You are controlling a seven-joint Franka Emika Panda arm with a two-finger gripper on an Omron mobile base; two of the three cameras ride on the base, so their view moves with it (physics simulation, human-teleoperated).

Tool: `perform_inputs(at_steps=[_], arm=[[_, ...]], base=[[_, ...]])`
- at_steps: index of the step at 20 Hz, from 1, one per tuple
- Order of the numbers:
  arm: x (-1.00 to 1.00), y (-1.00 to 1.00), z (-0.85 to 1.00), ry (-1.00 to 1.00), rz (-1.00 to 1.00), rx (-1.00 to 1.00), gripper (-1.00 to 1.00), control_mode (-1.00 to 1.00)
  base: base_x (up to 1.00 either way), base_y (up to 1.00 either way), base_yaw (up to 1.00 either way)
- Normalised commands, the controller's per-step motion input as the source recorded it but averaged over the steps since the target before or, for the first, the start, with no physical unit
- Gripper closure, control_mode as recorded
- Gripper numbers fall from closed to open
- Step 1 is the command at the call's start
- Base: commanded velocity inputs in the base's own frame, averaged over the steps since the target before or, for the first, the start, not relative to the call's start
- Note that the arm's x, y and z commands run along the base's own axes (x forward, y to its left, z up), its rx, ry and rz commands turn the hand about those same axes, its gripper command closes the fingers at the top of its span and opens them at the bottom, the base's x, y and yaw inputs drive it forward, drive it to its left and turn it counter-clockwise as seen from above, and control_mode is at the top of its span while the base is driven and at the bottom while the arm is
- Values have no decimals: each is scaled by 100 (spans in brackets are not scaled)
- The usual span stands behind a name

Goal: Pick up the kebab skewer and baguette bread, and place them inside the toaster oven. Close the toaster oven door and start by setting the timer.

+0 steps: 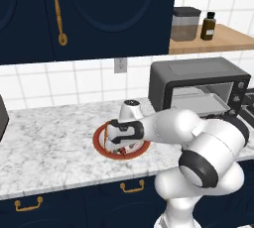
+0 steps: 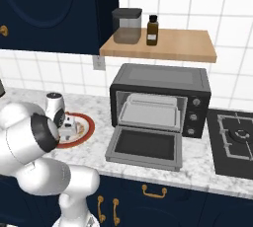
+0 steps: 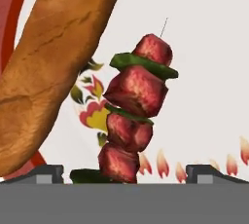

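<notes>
In the hand view the kebab skewer (image 3: pixel 136 116), red meat chunks with green slices, lies on the white patterned plate (image 3: pixel 209 72). Its lower end sits between my gripper (image 3: pixel 126 173) tips, which stand open on either side without touching it. The baguette bread (image 3: pixel 53 67) lies just left of the skewer on the same plate. From the base views, my gripper (image 1: pixel 119 146) points down onto the red-rimmed plate (image 1: pixel 97 142) on the counter. The toaster oven (image 2: pixel 160 93) stands to the right, its door (image 2: pixel 146 144) dropped open and a tray on the rack inside.
A wooden shelf (image 2: pixel 173 43) above the oven carries a jar (image 2: pixel 127 24) and a brown bottle (image 2: pixel 152 29). A black stove top (image 2: pixel 234 139) lies right of the oven. Dark blue cabinets hang over the marble counter (image 1: pixel 44 138).
</notes>
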Motion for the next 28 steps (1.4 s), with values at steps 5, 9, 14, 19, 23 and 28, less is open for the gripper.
perform_inputs(at_steps=[5, 9, 14, 19, 23, 28], arm=[[0, 0, -17, 0, 4, 0, 100, -100], [0, -7, -14, 0, 6, 0, 100, -100], [-1, -32, 12, -3, 15, 0, 100, -100], [-38, -65, 89, -12, 21, 0, 100, -100], [-78, -96, 100, -13, 17, 0, 100, -100], [-47, -100, 65, -25, 2, 0, 100, -100]], base=[[0, 0, 0], [0, 0, 0], [0, 0, 0], [0, 0, 0], [0, 0, 0], [0, 0, 0]])
